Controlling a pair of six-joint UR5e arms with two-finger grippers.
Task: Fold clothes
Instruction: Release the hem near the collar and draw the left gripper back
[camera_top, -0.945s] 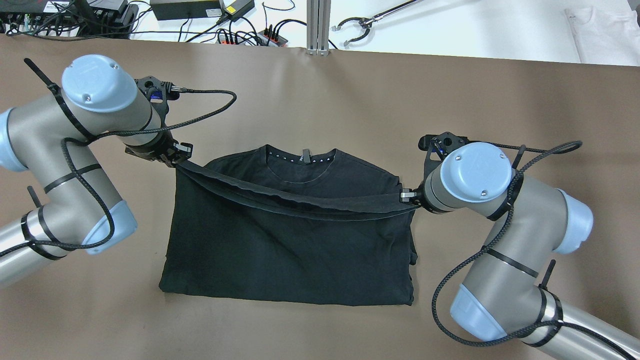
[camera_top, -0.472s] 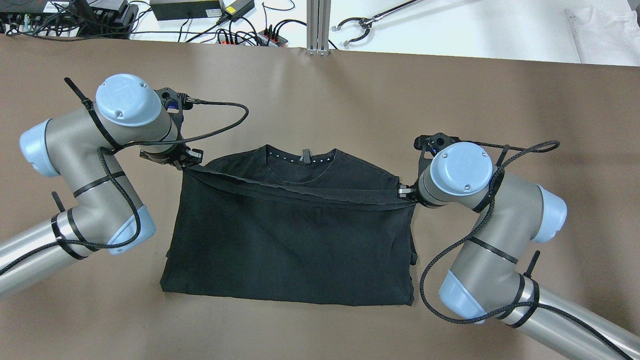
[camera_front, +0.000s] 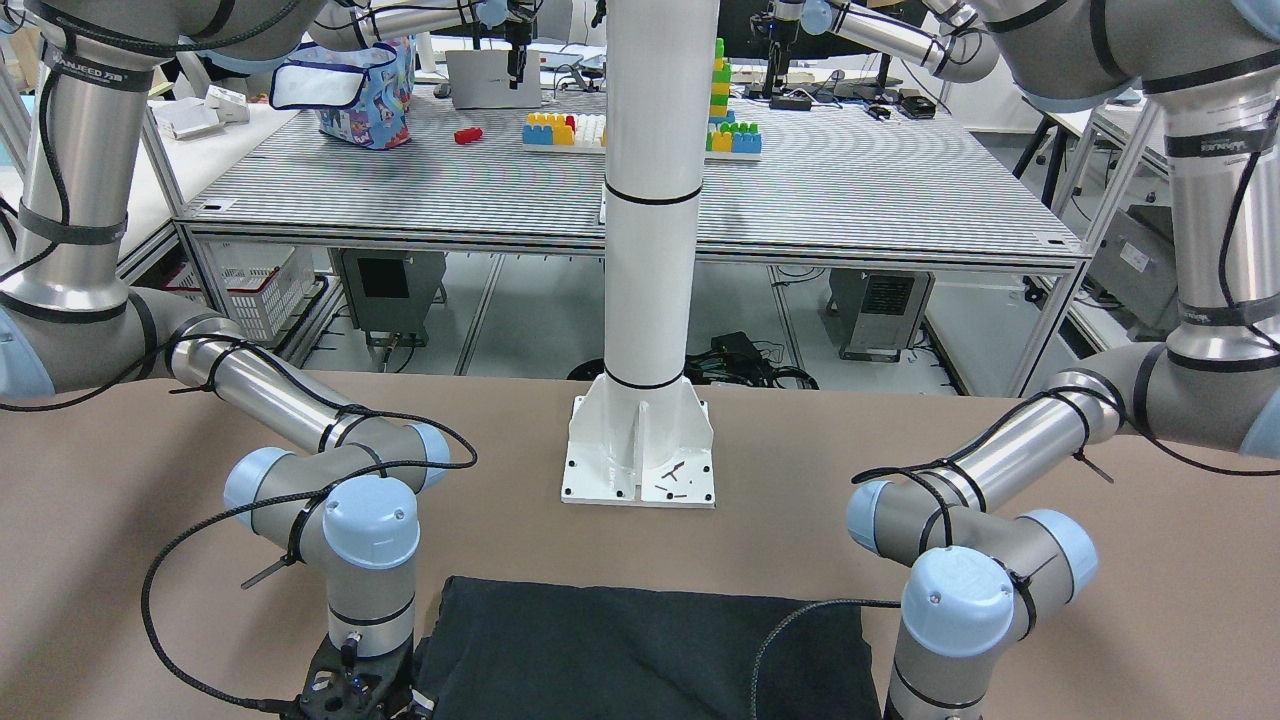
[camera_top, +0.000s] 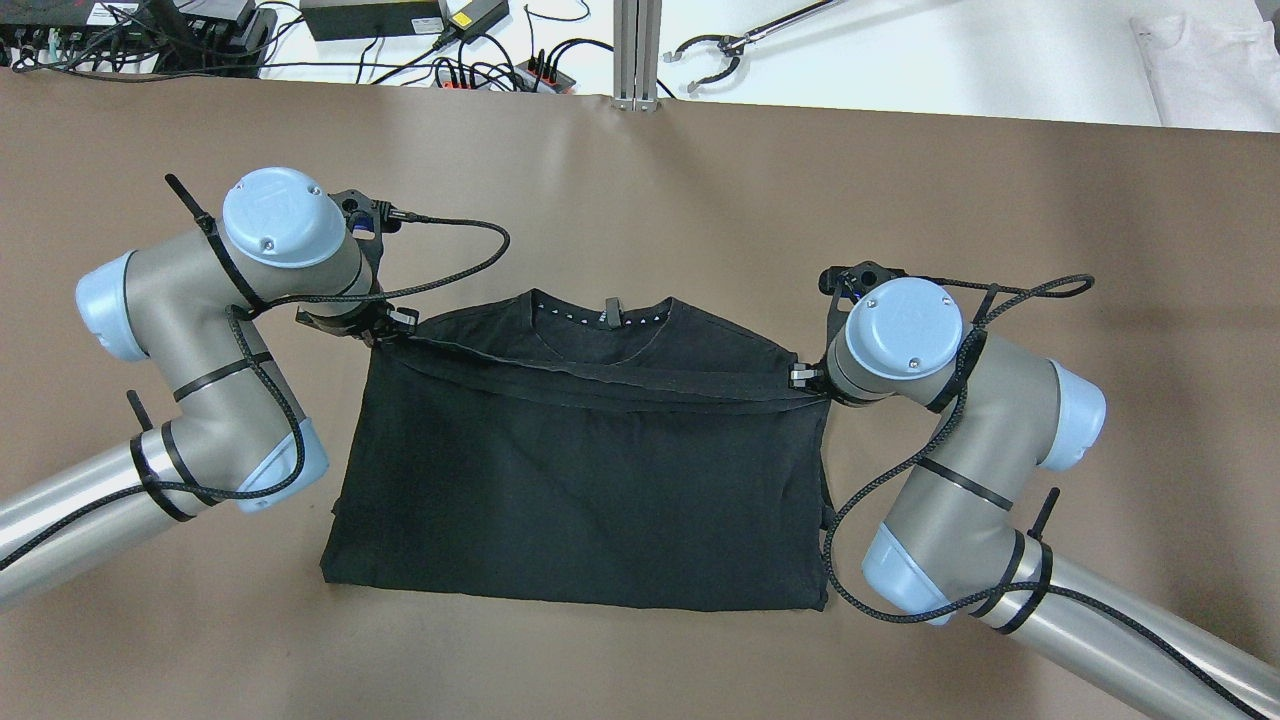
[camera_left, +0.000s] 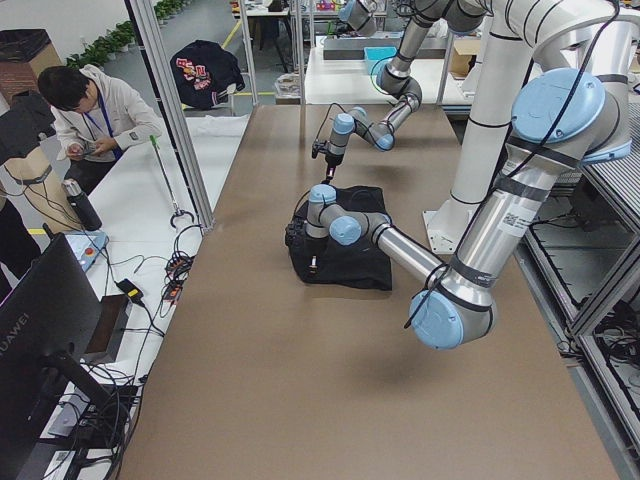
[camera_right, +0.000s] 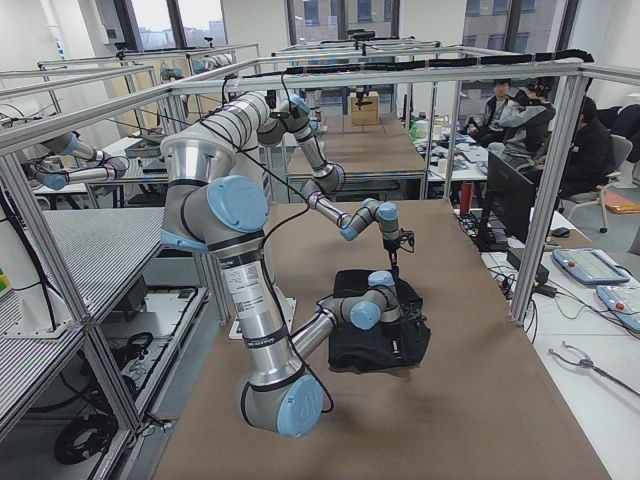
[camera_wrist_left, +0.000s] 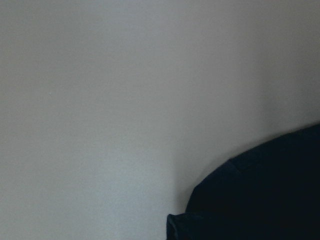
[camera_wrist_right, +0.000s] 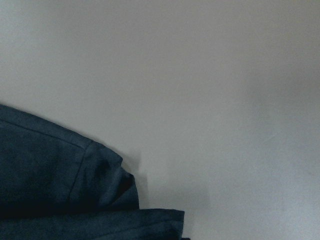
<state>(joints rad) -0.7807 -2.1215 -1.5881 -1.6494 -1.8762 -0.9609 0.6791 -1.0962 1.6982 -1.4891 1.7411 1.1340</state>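
Clothes (camera_top: 580, 480): folded hem pinched taut between left jaws and right jaws.

Brown table (camera_top: 700, 200) with black clothes (camera_top: 580, 480), pole base (camera_front: 640, 455)

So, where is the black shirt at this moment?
In the overhead view the black shirt lies mid-table between the left gripper and the right gripper, its collar toward the far edge.
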